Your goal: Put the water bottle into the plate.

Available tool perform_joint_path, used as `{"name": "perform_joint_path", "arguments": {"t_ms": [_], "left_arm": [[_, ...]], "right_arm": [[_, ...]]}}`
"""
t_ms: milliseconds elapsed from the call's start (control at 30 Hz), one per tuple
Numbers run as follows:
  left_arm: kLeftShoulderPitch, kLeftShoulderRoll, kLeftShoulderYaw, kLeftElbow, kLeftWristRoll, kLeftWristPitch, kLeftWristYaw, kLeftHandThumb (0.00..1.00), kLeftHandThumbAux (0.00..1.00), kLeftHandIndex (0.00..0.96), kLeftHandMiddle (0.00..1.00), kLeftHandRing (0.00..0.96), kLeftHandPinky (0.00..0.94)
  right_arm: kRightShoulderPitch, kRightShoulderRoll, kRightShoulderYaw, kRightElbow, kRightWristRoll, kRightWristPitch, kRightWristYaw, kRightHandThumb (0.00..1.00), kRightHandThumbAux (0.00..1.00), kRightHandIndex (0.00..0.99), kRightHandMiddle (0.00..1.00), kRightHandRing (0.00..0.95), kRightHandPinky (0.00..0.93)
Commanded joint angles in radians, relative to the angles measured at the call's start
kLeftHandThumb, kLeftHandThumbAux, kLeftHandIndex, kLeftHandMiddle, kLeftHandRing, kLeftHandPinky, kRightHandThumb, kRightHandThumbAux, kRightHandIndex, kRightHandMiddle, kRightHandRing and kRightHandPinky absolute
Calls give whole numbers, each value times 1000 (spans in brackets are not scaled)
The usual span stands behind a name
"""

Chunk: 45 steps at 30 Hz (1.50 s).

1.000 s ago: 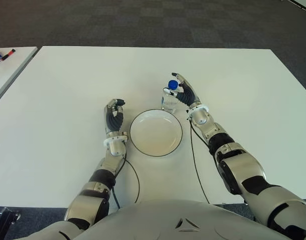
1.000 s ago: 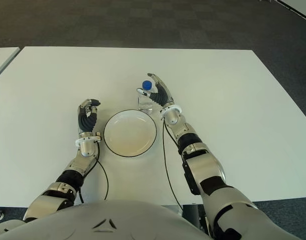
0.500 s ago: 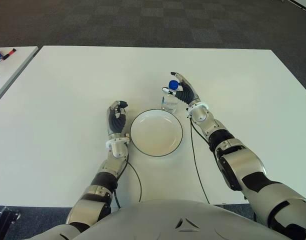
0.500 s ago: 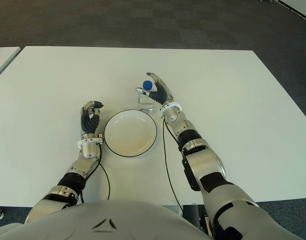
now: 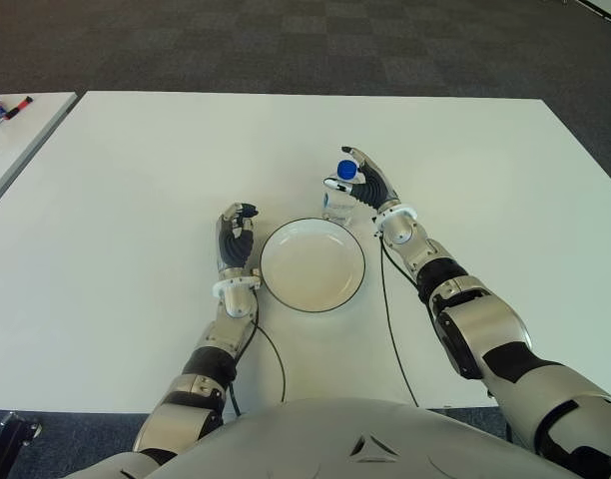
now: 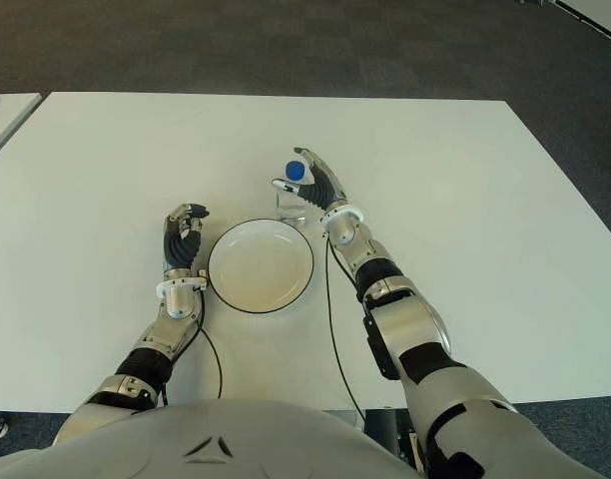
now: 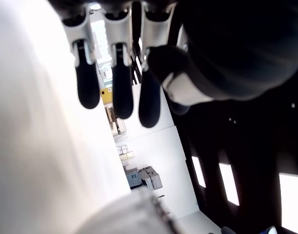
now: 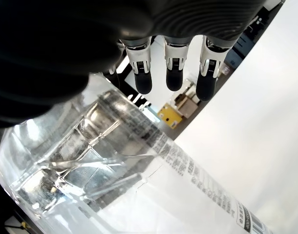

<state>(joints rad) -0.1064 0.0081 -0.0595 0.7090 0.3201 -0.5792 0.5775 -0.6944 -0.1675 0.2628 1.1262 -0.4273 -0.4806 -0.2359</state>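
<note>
A: Where is the water bottle point(image 5: 337, 196)?

B: Upright on the white table point(image 5: 136, 180), just beyond the far right rim of the plate point(image 5: 312, 264). Clear body, blue cap. It is outside the plate; base on the table.

A: Right hand point(image 5: 363, 184)?

B: At the bottle, on its right side. Thumb shows at the cap's left, the palm and fingers point(image 8: 171, 68) on the other side. In the right wrist view the bottle's clear wall sits close against the palm while three fingertips stand straight out past it, not wrapped on. Entry: hand cupped loosely round the bottle, no closed grasp.

A: Left hand point(image 5: 234, 238)?

B: Idle, just left of the plate, apart from its rim. The left wrist view shows its fingers point(image 7: 115, 87) bent, the thumb tucked across, nothing between them. Entry: curled, holding nothing.

A: Plate contents?

B: Bare white inside, dark rim line.
</note>
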Motion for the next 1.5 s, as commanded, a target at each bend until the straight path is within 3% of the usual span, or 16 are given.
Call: {"name": "perform_joint_path", "arguments": {"t_ms": [33,300,900,1500], "left_arm": [[11,0,1,2,-4,14,-14,840,674,421,453,383,407],[4,1,2,14,4,8,0,840,673,427,449,382,408],[-15,10,3,55,16,-22,25,843,672,433,447,396,417],[-24,16,1,72,26,-37,43,843,672,432,450,411,422]], "right_arm": [[-13,1,6,11,-7,10,-4,533,379,0,0,26,150],[-15,1,6,16,-7,19,-10,529,396,25,13,46,171],[-5,-3,15,22,-29,3,-107,538,450,184,186,217,320],[12,9,-24,19,19,-14,-113,647,543,322,340,363,432]]}}
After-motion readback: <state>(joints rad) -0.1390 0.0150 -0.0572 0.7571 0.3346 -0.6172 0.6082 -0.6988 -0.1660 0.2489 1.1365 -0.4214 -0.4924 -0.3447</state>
